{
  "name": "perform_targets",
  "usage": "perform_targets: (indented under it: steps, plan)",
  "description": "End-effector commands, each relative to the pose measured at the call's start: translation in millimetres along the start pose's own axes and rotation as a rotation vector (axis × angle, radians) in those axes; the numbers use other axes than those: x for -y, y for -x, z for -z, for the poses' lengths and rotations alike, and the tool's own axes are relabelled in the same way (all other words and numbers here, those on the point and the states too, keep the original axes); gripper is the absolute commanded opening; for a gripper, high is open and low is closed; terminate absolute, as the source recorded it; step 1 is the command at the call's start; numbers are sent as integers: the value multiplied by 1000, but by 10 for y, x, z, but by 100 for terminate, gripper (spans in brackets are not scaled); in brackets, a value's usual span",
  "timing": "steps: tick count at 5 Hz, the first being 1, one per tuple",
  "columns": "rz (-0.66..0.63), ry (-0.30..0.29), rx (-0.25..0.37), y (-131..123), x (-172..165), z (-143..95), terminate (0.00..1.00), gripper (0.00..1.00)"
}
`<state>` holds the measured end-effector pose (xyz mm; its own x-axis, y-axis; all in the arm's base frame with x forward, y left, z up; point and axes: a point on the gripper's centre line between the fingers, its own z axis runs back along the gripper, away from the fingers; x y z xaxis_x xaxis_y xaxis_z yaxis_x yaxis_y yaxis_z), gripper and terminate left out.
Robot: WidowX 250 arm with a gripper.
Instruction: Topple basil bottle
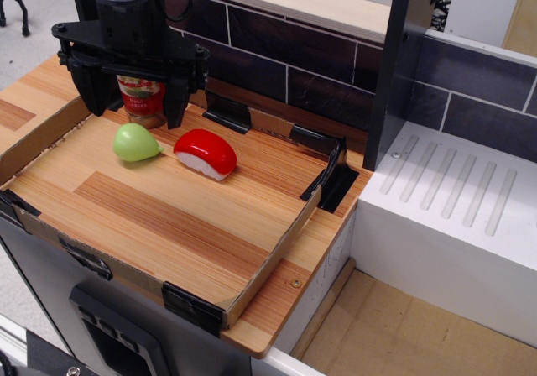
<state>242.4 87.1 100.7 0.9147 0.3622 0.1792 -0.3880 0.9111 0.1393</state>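
The basil bottle (pixel 143 96) stands upright at the far left of the wooden tray (pixel 176 216). Its red label with green-white print and brownish contents show; its cap is hidden under the gripper body. My black gripper (pixel 135 114) hangs over it from above, open, with one finger on each side of the bottle. The left finger stands a little apart from the bottle. The right finger (pixel 176 107) is at the bottle's edge; I cannot tell if it touches.
A pale green pear-shaped toy (pixel 136 143) lies just in front of the bottle, and a red-and-white sushi toy (pixel 205 153) lies to its right. Low cardboard walls (pixel 268 254) with black corner clips rim the tray. A dark tiled wall (pixel 285 57) stands behind, and a white ribbed drainer (pixel 453 200) to the right.
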Motion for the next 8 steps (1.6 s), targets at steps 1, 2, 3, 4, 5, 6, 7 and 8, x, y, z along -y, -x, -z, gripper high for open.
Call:
perform_targets:
  steps: [1,2,3,4,5,6,7,8]
  plan:
    - [0,0,0,0,0,0,0,100]
    - [56,10,20,-223,-232,72,0,100]
    - [89,24,45,-451,-454,55,0,100]
    - [70,31,53,-630,-605,73,0,100]
    - [59,47,75,-756,-635,72,0,100]
    - [79,61,76,-853,-574,97,0,100]
    - [71,57,68,-919,-529,104,0,100]
    - [58,78,65,-974,-472,113,0,100]
